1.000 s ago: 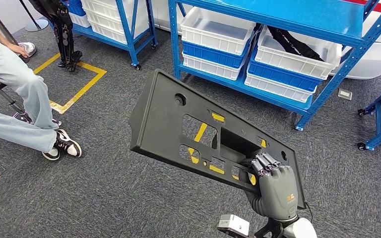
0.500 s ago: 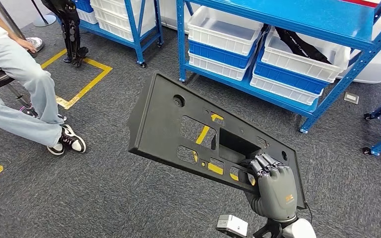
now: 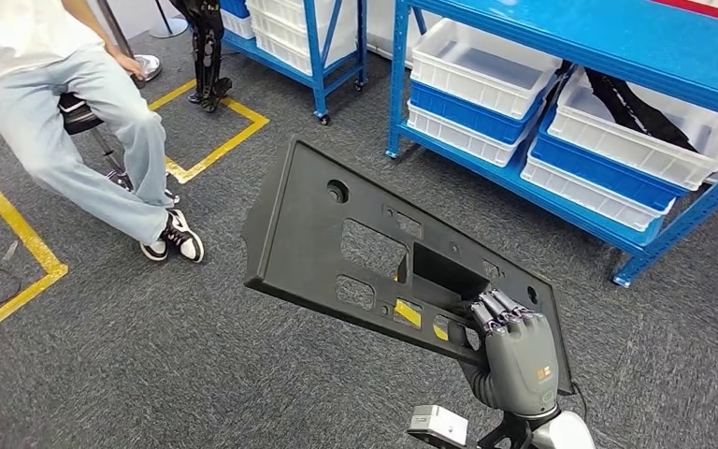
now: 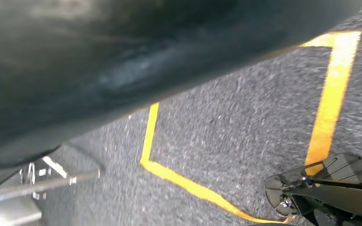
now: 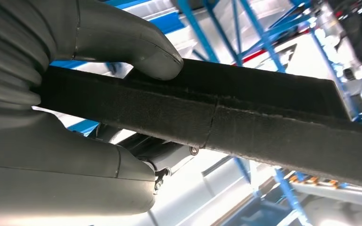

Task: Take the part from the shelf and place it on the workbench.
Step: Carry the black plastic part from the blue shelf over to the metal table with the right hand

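Gripping dark plastic panel (image 3: 374, 253) by its lower edge, right hand (image 3: 516, 355) clamped, tilted above grey carpet (image 3: 150, 374), left hand's state could not be told.

The dark grey flat part (image 3: 374, 253), pierced with rectangular cut-outs, hangs tilted above the carpet.

floor (image 3: 196, 374): grey carpet | yellow tape lines (image 3: 28, 253) | blue shelf (image 3: 561, 187) standing

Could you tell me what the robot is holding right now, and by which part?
The right robot hand grips the dark panel by its near edge.
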`<state>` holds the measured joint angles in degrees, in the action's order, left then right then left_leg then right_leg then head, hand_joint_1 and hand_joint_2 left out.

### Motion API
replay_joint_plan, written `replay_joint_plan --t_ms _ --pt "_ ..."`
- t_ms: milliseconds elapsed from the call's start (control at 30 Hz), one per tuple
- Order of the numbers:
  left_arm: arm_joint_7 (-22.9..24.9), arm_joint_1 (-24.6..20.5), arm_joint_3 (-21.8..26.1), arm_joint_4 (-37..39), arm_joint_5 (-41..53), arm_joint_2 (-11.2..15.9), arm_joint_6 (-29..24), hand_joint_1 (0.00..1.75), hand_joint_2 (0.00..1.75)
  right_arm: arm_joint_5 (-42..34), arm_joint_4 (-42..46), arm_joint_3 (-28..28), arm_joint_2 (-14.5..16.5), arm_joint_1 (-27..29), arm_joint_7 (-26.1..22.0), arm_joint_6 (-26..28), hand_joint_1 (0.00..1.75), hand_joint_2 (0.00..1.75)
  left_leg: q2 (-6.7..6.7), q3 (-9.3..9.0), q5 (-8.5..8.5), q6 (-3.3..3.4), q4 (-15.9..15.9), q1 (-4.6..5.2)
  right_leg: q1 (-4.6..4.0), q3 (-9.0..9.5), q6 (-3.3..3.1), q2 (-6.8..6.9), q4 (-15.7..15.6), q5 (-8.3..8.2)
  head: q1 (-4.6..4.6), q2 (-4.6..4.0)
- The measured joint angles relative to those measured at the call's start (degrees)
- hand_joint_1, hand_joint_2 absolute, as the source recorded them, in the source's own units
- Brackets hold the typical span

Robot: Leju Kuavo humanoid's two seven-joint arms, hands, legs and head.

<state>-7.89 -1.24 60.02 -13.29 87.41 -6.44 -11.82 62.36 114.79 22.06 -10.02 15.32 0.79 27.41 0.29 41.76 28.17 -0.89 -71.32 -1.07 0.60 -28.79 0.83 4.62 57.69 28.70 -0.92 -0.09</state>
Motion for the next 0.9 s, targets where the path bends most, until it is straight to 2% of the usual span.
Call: replay_joint_plan --t_ms 67,100,133,200,233,267,300,333,367,400,433,467,500,533,567,600,633,667,700,733,767,800,833,867,900 --pt "0.0 -0.1 0.0 0.0 0.0 0.0 0.0 0.00 0.00 0.0 0.0 0.0 0.0 0.0 0.0 0.0 1.75 1.75 2.40 -4.43 -2.69 0.82 7.6 0.62 -0.37 0.27 0.07 1.34 0.1 0.38 0.01 0.00" --pt "0.0 -0.1 0.0 0.0 0.0 0.0 0.0 0.00 0.00 0.0 0.0 0.0 0.0 0.0 0.0 0.0 1.75 1.75 3.42 -5.80 -3.25 1.10 10.1 0.99 -0.58 0.37 0.26 1.93 0.1 0.59 0.06 0.00" --pt "0.0 -0.2 0.0 0.0 0.0 0.1 0.0 0.00 0.00 0.0 0.0 0.0 0.0 0.0 0.0 0.0 1.75 1.75 3.95 -6.36 -3.29 1.26 11.3 1.34 -0.76 0.44 0.49 2.51 0.1 0.76 0.08 0.00" --pt "0.0 -0.2 0.0 0.0 0.1 0.1 0.0 0.00 0.00 0.0 0.0 0.0 0.0 -0.1 0.0 0.0 1.75 1.75 2.74 -6.14 -3.26 1.53 11.7 1.64 -0.89 0.72 0.98 3.70 -0.1 0.97 0.13 0.00" --pt "0.0 -0.2 0.0 0.0 0.1 0.0 0.0 0.00 0.00 0.0 0.0 0.0 0.0 -0.1 0.0 0.0 1.75 1.75 1.96 -6.12 -3.42 1.78 12.0 1.57 -0.82 0.68 1.20 3.31 0.1 1.22 0.14 0.00" --pt "0.0 -0.2 0.0 0.0 0.1 0.0 0.0 0.00 0.00 0.0 0.0 0.0 0.0 -0.1 0.0 0.0 1.75 1.75 1.22 -6.15 -3.63 2.12 12.2 1.41 -0.73 0.26 1.33 2.00 1.1 1.87 0.18 0.00" --pt "0.0 -0.2 0.0 0.0 0.1 0.0 0.0 0.00 0.00 0.0 0.0 0.0 0.0 -0.1 0.0 0.0 1.75 1.75 0.49 -6.20 -3.85 2.45 12.5 1.19 -0.64 -0.79 1.29 0.08 3.3 3.01 0.27 0.00" --pt "0.0 -0.3 0.0 0.0 0.2 0.0 0.0 0.00 0.00 0.0 0.0 0.0 0.0 0.0 0.0 0.1 1.75 1.75 -0.25 -6.15 -4.00 2.68 12.6 1.05 -0.46 -2.48 1.12 -2.03 6.7 4.48 0.38 0.00" --pt "0.0 -0.4 0.0 0.0 0.2 0.0 0.0 0.00 0.00 0.0 0.0 0.0 0.0 0.0 0.0 0.1 1.75 1.75 -1.08 -6.02 -4.10 2.85 12.6 1.00 -0.38 -4.56 0.95 -3.39 10.7 5.99 0.44 0.00" --pt "0.0 -0.5 0.0 0.0 0.2 0.0 0.0 0.00 0.00 0.0 0.0 -0.1 -0.1 0.1 0.0 0.1 1.75 1.75 -1.96 -5.92 -4.15 2.92 12.6 0.99 -0.32 -6.54 0.97 -4.01 14.3 7.03 0.49 0.00" --pt "0.0 -0.5 0.0 0.0 0.2 0.0 0.0 0.00 0.00 0.0 -0.1 0.0 -0.1 0.1 0.0 0.1 1.75 1.75 -2.85 -5.87 -4.19 2.92 12.6 0.98 -0.25 -7.86 1.23 -4.22 16.4 7.27 0.50 0.00" --pt "0.0 -0.5 0.0 0.0 0.2 0.0 0.0 0.00 0.00 0.0 -0.1 -0.1 -0.1 0.1 0.0 0.1 1.75 1.75 -3.78 -5.87 -4.24 2.87 12.6 0.95 -0.14 -8.14 1.75 -4.38 16.1 6.50 0.50 0.00" --pt "0.0 -0.5 0.0 0.0 0.3 0.0 0.0 0.00 0.00 0.0 -0.1 -0.1 -0.1 0.1 0.0 0.1 1.75 1.75 -4.67 -5.89 -4.32 2.76 12.6 0.90 0.00 -7.32 2.36 -4.65 13.6 4.95 0.50 0.00" --pt "0.0 -0.5 0.0 0.0 0.3 0.0 0.0 0.00 0.00 0.0 -0.1 -0.1 -0.1 0.0 0.0 0.1 1.75 1.75 -5.53 -5.89 -4.42 2.60 12.5 0.84 0.22 -5.75 2.96 -5.52 9.5 3.02 0.53 0.00" --pt "0.0 -0.5 0.0 0.0 0.4 -0.1 0.0 0.00 0.00 0.0 -0.1 -0.1 -0.1 0.0 0.0 0.1 1.75 1.75 -6.37 -5.83 -4.52 2.35 12.4 0.89 0.41 -4.13 3.25 -6.92 5.4 1.35 0.57 0.00" --pt "0.0 -0.5 0.0 0.0 0.5 -0.1 0.0 0.00 0.00 -0.1 -0.1 -0.1 -0.1 0.0 0.0 0.1 1.75 1.75 -7.05 -5.70 -4.63 2.07 12.4 0.96 0.53 -2.98 3.16 -7.96 2.5 0.23 0.60 0.00" --pt "0.0 -0.5 0.0 0.0 0.6 -0.1 0.0 0.00 0.00 -0.1 -0.1 -0.1 -0.1 0.0 0.0 0.1 1.75 1.75 -7.63 -5.54 -4.76 1.75 12.4 1.02 0.55 -2.38 2.81 -8.76 0.8 -0.33 0.61 0.00" --pt "0.0 -0.4 0.0 0.0 0.6 -0.1 0.0 0.00 0.00 -0.1 -0.1 -0.1 -0.1 0.0 0.0 0.1 1.75 1.75 -8.20 -5.37 -4.94 1.37 12.5 1.03 0.41 -2.15 2.27 -8.78 0.3 -0.50 0.63 0.00" --pt "0.0 -0.2 0.0 0.0 0.6 -0.1 0.0 0.00 0.00 -0.1 -0.1 -0.1 -0.1 0.0 0.0 0.1 1.75 1.75 -8.77 -5.19 -5.18 0.99 12.7 0.96 0.38 -2.02 1.76 -8.04 0.2 -0.70 0.62 0.00" --pt "0.0 -0.1 0.1 0.0 0.7 0.0 0.0 0.00 0.00 -0.1 -0.1 -0.1 -0.1 0.0 0.0 0.1 1.75 1.75 -8.44 -4.99 -5.24 0.71 12.6 0.90 0.47 -1.81 1.29 -7.37 0.1 -0.93 0.60 0.00" --pt "0.0 0.0 0.1 0.0 0.7 0.0 0.0 0.00 0.00 -0.1 -0.1 -0.1 -0.1 0.0 0.0 0.1 1.75 1.75 -7.25 -4.57 -4.77 0.50 11.9 0.87 0.59 -1.56 0.86 -6.62 -0.1 -1.13 0.52 0.00" --pt "0.0 0.0 0.1 0.0 0.7 0.0 0.0 0.00 0.00 -0.1 0.0 -0.1 -0.1 0.0 0.0 0.1 1.75 1.75 -5.46 -3.76 -3.65 0.35 10.1 0.82 0.75 -1.43 0.48 -5.84 -0.3 -1.25 0.37 0.00" --pt "0.0 0.0 0.1 0.0 0.7 0.0 0.0 0.00 0.00 -0.1 0.0 -0.1 0.0 0.1 0.0 0.1 1.75 1.75 -3.26 -2.48 -1.87 0.21 7.1 0.69 0.79 -1.30 0.21 -5.05 -0.3 -1.27 0.24 0.00" --pt "0.0 -0.1 0.1 0.0 0.7 -0.1 0.0 0.00 0.00 -0.1 0.0 -0.1 0.0 0.2 0.0 0.1 1.75 1.75 -1.76 -0.78 0.16 -0.04 3.4 0.52 0.69 -1.21 0.05 -4.24 -0.3 -1.18 0.15 0.00" --pt "0.0 -0.1 0.1 0.0 0.7 -0.1 0.0 0.00 0.00 -0.1 0.0 -0.1 0.0 0.2 0.0 0.1 1.75 1.75 -1.00 0.88 1.78 -0.34 -0.3 0.31 0.62 -1.15 -0.04 -3.39 -0.3 -1.11 0.10 0.00"
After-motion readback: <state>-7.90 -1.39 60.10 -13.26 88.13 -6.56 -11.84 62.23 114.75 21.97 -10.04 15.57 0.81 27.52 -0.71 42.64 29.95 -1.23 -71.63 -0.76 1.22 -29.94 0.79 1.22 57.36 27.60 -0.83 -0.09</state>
